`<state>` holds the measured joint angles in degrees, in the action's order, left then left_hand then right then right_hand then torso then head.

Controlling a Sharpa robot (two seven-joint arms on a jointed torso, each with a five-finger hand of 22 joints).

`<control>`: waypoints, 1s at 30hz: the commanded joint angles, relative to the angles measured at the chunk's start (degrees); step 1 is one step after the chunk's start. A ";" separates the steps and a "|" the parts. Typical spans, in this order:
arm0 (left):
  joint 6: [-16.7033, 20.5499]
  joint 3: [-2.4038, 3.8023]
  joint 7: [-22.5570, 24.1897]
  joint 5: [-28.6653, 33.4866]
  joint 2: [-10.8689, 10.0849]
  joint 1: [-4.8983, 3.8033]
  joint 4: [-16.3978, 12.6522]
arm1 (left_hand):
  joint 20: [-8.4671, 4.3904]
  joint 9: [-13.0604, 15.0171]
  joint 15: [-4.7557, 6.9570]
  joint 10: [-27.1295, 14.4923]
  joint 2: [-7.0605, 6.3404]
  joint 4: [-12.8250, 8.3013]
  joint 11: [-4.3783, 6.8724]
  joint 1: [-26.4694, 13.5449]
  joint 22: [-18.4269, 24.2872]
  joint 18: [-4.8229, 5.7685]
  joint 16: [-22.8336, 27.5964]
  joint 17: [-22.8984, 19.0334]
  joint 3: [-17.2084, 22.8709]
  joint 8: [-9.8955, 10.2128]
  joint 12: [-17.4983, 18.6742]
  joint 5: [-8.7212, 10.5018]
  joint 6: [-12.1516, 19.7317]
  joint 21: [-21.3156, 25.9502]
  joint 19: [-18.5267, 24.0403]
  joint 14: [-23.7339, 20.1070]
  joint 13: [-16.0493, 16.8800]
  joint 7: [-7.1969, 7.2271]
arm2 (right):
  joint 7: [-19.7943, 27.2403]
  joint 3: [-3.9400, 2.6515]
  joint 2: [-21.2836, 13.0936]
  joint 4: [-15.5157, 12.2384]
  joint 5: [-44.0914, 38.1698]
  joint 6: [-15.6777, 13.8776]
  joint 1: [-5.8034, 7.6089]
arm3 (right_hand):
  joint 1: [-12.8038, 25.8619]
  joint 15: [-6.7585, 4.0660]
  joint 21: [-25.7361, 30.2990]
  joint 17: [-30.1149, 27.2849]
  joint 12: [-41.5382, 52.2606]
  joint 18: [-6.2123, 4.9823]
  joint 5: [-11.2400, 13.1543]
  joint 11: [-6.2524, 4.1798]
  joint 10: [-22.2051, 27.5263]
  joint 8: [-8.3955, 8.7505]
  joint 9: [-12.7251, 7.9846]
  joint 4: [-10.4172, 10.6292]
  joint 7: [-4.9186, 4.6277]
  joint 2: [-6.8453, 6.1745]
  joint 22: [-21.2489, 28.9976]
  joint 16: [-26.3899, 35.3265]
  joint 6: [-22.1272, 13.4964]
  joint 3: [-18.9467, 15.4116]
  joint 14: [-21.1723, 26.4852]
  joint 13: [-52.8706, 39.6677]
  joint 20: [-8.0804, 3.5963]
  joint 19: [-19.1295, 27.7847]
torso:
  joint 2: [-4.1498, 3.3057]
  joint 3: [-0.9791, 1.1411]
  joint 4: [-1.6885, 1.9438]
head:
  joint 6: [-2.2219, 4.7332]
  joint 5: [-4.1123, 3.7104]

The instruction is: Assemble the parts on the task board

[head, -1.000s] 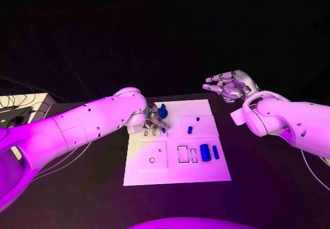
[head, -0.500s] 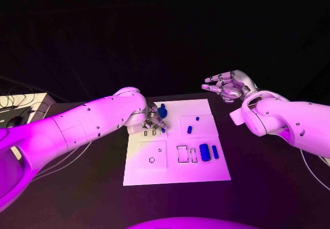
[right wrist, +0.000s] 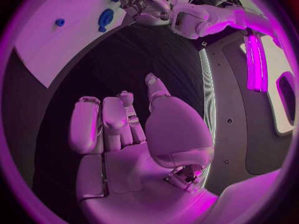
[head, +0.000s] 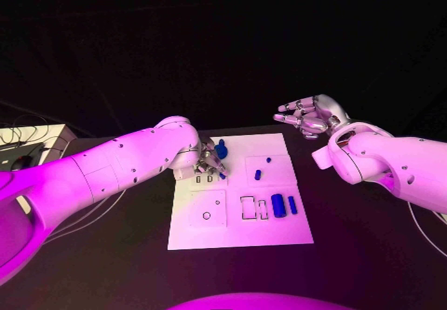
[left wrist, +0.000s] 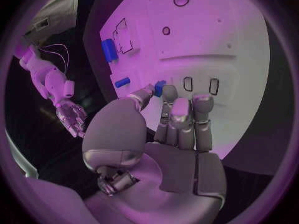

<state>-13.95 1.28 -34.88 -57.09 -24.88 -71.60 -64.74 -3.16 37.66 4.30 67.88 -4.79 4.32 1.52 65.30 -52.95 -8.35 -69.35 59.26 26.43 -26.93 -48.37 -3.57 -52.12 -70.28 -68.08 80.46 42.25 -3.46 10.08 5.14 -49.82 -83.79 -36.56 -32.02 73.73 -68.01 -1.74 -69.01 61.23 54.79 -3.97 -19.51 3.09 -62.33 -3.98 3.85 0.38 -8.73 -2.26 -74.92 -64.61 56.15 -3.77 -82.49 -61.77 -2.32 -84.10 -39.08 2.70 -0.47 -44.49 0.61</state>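
At left hand (left wrist: pixel 177 117) fingertips, small blue part (left wrist: pixel 159 88)

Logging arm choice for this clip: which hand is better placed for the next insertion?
Left, probably. The left hand is already down at the task board, fingers at a small blue part. The right hand hovers beyond the board's far corner, holding nothing.

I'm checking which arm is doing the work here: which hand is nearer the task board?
Left. The left hand is over the task board at its far-left part, fingers beside a small blue part. The right hand is raised beyond the board's far-right corner, holding nothing.
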 commanded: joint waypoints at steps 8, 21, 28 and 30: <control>-1.30 -0.06 0.99 1.14 0.16 -0.02 0.47 | 0.06 0.21 0.24 -0.22 2.00 -4.19 0.17 -0.01 -0.57 0.26 0.27 0.24 4.39 0.27 0.58 0.23 0.15 0.33 -0.03 -0.37 -0.05 0.37 | 0.03 -0.01 0.04 0.05 -0.56 0.87 -0.06 | 0.26 0.04 -0.33 0.09 0.16 -0.61 -0.39 -0.24 0.06 -0.24 0.08 -0.32 -0.35 0.30 -10.25 0.01 -0.07 -0.13 0.02 0.03 -0.10 -4.62 | 0.00 0.03 -0.04 | -0.03 0.15; 0.08 -0.07 2.07 4.12 -0.62 0.00 -0.04 | -0.78 3.48 0.59 1.48 1.42 -9.56 0.63 -2.55 -2.34 0.83 -0.77 2.12 12.22 -0.75 1.81 -5.51 -0.28 -0.07 -0.91 0.60 -0.46 0.67 | 0.07 0.00 0.13 0.18 -0.56 1.06 -0.15 | 0.26 0.04 -0.33 0.09 0.16 -0.61 -0.39 -0.24 0.06 -0.24 0.08 -0.32 -0.35 0.30 -10.25 0.01 -0.07 -0.13 0.02 0.03 -0.10 -4.62 | -0.03 0.01 0.00 | 0.09 0.30; 4.39 -0.05 2.79 7.42 -2.85 0.01 -2.73 | -1.75 5.43 1.14 3.16 -0.57 -10.79 1.34 -4.24 -3.19 1.35 -0.99 3.01 12.42 -0.62 2.87 -15.82 -2.43 -0.51 -1.68 0.81 -0.58 1.42 | 0.10 0.01 0.07 0.22 -0.56 1.10 -0.20 | 0.28 0.03 -0.40 0.14 0.21 -0.59 -0.43 -0.25 0.01 -0.25 0.09 -0.40 -0.33 0.35 -10.26 0.00 -0.03 -0.14 0.00 0.00 -0.10 -4.63 | 0.02 -0.02 0.15 | -0.01 0.57; 6.00 -0.04 2.85 7.93 -3.82 0.02 -4.09 | -2.04 6.09 1.26 3.59 -0.82 -11.25 1.48 -4.81 -3.48 1.57 -1.04 3.21 12.65 -0.24 3.21 -17.08 -3.03 -0.64 -1.89 0.88 -0.47 1.54 | 0.10 0.02 0.03 0.22 -0.56 1.11 -0.22 | 0.30 0.02 -0.50 0.21 0.28 -0.57 -0.48 -0.26 -0.06 -0.26 0.09 -0.52 -0.32 0.43 -10.28 -0.02 0.03 -0.17 -0.03 -0.05 -0.11 -4.63 | 0.01 -0.03 0.17 | -0.03 0.62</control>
<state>-11.60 1.21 -33.30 -51.96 -28.44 -71.58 -68.06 -5.00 39.23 5.43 71.38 -5.44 -0.35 2.96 60.57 -56.41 -7.39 -70.16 62.50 32.81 -27.19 -45.10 -20.29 -53.05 -70.68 -69.91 81.19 41.85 -3.76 9.94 5.18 -49.77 -83.59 -36.67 -31.56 73.55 -68.01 -1.74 -69.33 61.39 54.78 -3.97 -19.84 3.10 -62.35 -3.98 3.85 0.15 -8.56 -2.26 -74.95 -64.61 56.12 -4.01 -82.49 -61.77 -2.32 -84.10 -39.09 2.71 -0.37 -44.47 1.15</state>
